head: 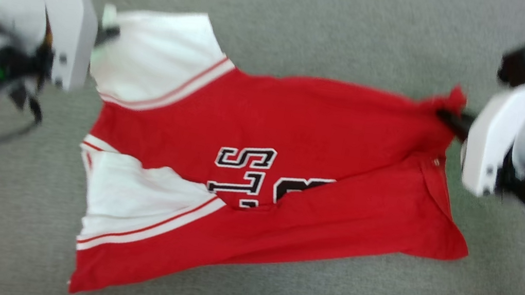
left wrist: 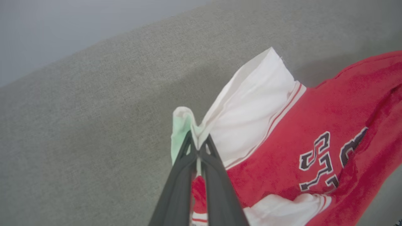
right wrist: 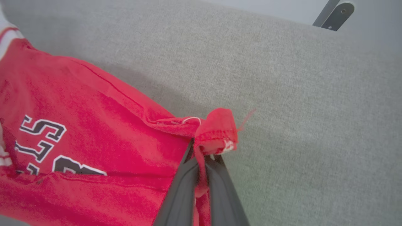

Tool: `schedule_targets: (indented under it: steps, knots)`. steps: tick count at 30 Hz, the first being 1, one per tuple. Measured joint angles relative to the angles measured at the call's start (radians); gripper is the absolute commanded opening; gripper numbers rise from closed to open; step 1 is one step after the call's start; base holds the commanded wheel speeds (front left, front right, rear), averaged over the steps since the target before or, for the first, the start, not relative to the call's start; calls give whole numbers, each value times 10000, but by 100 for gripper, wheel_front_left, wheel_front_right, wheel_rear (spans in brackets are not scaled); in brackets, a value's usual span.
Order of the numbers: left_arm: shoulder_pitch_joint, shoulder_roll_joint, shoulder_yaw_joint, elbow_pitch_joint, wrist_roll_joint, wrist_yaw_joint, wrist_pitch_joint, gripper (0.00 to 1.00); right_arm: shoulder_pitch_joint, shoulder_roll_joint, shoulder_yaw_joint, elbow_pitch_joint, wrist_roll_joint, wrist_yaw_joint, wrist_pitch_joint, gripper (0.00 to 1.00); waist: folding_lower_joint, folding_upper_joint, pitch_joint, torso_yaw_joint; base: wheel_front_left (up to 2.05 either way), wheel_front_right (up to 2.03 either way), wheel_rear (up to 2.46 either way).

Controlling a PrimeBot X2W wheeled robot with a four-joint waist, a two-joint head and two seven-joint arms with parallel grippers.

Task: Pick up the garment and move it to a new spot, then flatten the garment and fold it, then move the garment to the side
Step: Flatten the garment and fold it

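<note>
Red jersey shirt with white sleeves and black lettering [head: 297, 121] spread sideways over grey woven fabric surface [head: 342, 29], far corners lifted; left gripper [left wrist: 198, 146] clamped on white sleeve corner, right gripper [right wrist: 201, 150] pinching bunched red hem corner

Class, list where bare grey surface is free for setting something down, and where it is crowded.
Free: the grey surface beyond the jersey; the strip along its near edge; the patch by its lower right corner. Crowded: both ends, where shut jaws pinch sleeve and hem.
</note>
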Motion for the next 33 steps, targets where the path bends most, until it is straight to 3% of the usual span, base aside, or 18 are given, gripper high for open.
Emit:
schedule_targets:
  steps: [3, 6, 13, 19, 27, 28, 29, 30, 31, 33]
  knots:
    - [950, 374, -50, -844, -288, 161, 75, 0, 836, -520, 128, -629, 318, 0, 96, 0, 0, 0, -372, 222, 0, 0, 0]
    - [2015, 683, -121, -1785, -711, 617, 345, 0, 1666, -897, 107, -1126, 688, 0, 485, 0, 0, 0, -677, 455, 0, 0, 0]
    - [3761, 1020, -514, -3078, -1302, 1528, 897, 0, 2737, -1060, -113, -1674, 911, 0, 1670, 0, 0, 0, -947, 824, 0, 0, 0]
    - [3989, 458, -673, -2268, -1672, 1879, 1243, 0, 2642, -368, -203, -1375, 571, 0, 2435, 0, 0, 0, -733, 681, 0, 0, 0]
    - [3250, -196, -968, -742, -1555, 1944, 1908, 0, 2051, 278, -176, -794, 105, 0, 2583, 0, 0, 0, -460, 463, 0, 0, 0]
    - [3162, -215, -1043, -679, -1519, 1883, 2002, 12, 2030, 303, -186, -736, 105, 0, 2577, 0, 0, 0, -459, 466, 0, 0, 0]
    - [3091, -230, -1064, -635, -1452, 1854, 2013, 37, 2021, 318, -199, -671, 90, 0, 2573, 0, 0, 0, -464, 476, 0, 0, 0]
    - [3033, -267, -1045, -579, -1448, 1877, 2013, 84, 2021, 330, -196, -621, 69, 0, 2560, 0, 0, 0, -476, 488, 0, 0, 0]
    - [2970, -276, -1035, -558, -1455, 1931, 2054, 100, 2023, 339, -196, -570, 54, 0, 2539, 0, 0, 0, -493, 505, 0, 0, 0]
    - [2767, -165, -1051, -575, -1434, 2121, 2391, 100, 2027, 326, -207, -454, 31, 0, 2512, 0, 0, 0, -536, 550, 0, 0, 0]
